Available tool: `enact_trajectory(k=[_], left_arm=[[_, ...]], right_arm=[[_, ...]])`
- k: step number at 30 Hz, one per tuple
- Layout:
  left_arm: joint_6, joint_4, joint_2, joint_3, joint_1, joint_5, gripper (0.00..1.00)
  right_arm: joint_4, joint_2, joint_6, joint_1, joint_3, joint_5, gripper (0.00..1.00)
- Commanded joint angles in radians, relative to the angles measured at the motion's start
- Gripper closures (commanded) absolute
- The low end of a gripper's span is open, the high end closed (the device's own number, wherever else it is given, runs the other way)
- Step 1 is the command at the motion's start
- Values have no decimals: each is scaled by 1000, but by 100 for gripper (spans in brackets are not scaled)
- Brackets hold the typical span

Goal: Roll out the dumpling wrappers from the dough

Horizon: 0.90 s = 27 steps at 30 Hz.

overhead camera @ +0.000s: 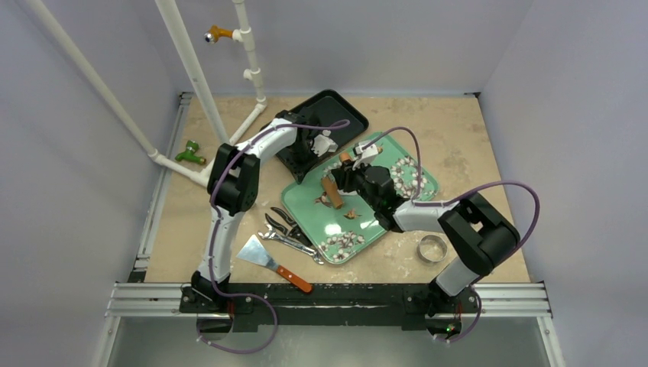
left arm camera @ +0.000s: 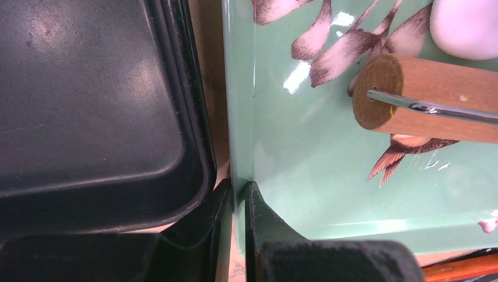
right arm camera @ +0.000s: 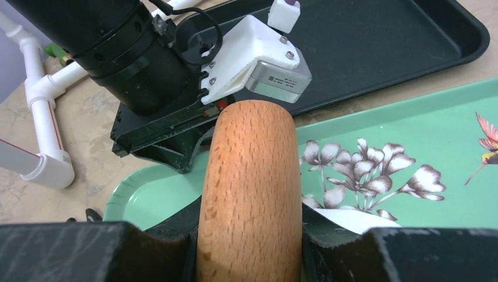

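Step in hand: rolling. One arm steadies the tray and the other carries the pin to the dough.
Left gripper (left arm camera: 238, 191): fingers (left arm camera: 267, 226) pressed together on the upright rim of the green floral tray (left arm camera: 293, 176), one finger outside the rim and one inside, near a corner.
Outside the left fingers: a black tray (left arm camera: 88, 88), just beside the green one with a narrow strip of table between them.
Right gripper (right arm camera: 249, 235): fingers clamped on either side of a wooden rolling pin (right arm camera: 249, 176), which juts straight out ahead of them.
Pin tip: points toward the left gripper and ends close to it, over the green tray.
Dumpling wrapper (right arm camera: 352, 218): a white dough piece on the green tray, showing just beyond the right-hand finger, beside the pin. From the left wrist it lies well inside the tray (left arm camera: 467, 26), past the pin's end face.
Contact: I cannot tell whether the pin rests on the dough or only lies alongside it.
Next move calls for: by my reading, shifting the pin sideways onto the dough, pressing down evenly, and rolling with the left pinch firm so the tray does not slide.
Idle tool: a metal ring cutter (overhead camera: 432, 248), on the table well apart from both sets of fingers.
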Motion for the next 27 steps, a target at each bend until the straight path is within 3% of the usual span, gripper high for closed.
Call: enact_trajectory(k=[1,5,13,19,27], left_arm=[[-11,7,20,28,3,6,100],[-10,5,20,28,6,14,100],[-9,1,23,35,9,24,100],[-9,-1,21,35,11,30,100],[-6,-3,21,35,12,38,100]], right_arm=[[-176,9,-22,3,-29,-12,100],[-282,-88,-78,-7,84,-15,100],[-374,-243,-94,-110,317,-182,100],[-464,-189,-252,-119,301,75,100],[-290,-89,-234,-84,126,78,100]])
